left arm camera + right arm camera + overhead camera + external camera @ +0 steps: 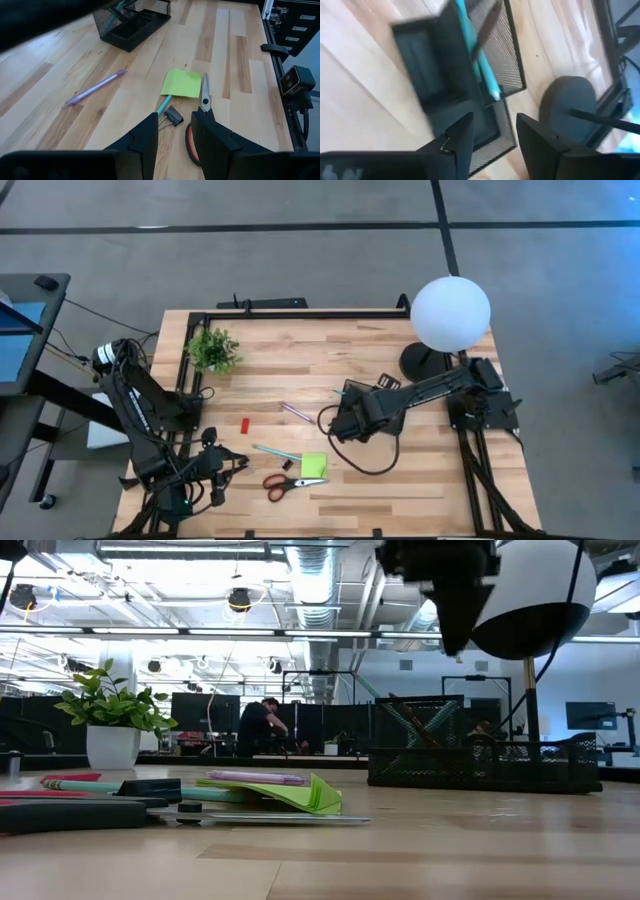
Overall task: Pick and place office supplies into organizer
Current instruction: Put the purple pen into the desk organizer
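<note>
Right gripper [490, 137] is seen over the organizer [362, 402], mid-counter, jaws parted with nothing between them. A teal pen [475, 50] and a dark pen [485, 30] already stand slanted in the mesh pen-holder section.

Left gripper [172, 142] hovers at the near left corner of the counter [420, 480], jaws partly open, empty, aimed at the scissors [200, 120].

Left on the counter:
- Scissors: red handles, blades pointing to the right. Stiff, heaviest item here, steel blades likely slippery. Best taken across the pivot or the closed blades just ahead of the handles; the handle loops are judged too wide and rounded.
- Sticky pad [181, 82]: lime, lying partly over a second teal pen [164, 105], touching the scissors' blade. Light, soft edges, top sheets may peel or bend; an edge pinch across the full stack is suggested, after the pen is freed or with it.
- Binder clip [173, 116]: small, rigid, light; its wire loops are easily snagged. Body to be pinched.
- Purple pen [95, 87]: lying alone, well apart from the rest. Thin, light, prone to rolling; mid-barrel pinch across its width.
- Red block [245, 424]: alone towards the plant [213, 350]; small, likely rigid, simple pinch.

Mesh walls are light; the organizer may be shifted if nudged.
</note>
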Tool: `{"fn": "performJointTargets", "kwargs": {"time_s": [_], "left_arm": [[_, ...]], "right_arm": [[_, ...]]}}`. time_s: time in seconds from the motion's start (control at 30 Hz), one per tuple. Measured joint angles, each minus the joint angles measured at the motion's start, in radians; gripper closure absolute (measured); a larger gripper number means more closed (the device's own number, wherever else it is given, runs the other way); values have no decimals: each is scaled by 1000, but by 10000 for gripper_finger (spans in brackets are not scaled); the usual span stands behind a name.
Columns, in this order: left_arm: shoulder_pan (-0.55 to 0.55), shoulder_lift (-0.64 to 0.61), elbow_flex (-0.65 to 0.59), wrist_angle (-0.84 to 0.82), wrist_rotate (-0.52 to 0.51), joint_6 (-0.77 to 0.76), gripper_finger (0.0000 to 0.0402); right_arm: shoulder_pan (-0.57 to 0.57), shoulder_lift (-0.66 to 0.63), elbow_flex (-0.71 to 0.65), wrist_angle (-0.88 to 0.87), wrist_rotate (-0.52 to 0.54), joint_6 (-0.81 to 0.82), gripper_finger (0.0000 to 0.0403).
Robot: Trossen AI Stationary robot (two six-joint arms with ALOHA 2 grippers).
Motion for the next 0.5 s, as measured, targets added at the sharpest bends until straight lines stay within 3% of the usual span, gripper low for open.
{"fn": "performJointTargets", "kwargs": {"time_s": [0.1,0.23,0.4,0.5], "left_arm": [[0,0,0,0,-2,0,287],[0,0,0,0,-11,-22,287],[0,0,0,0,-2,-32,287],[0,0,0,0,4,-40,287]], "right_arm": [[42,0,80,3,60,22,287],[131,-1,185,47,222,48,308],[262,3,204,274,446,50,316],[322,39,206,412,442,45,316]]}}
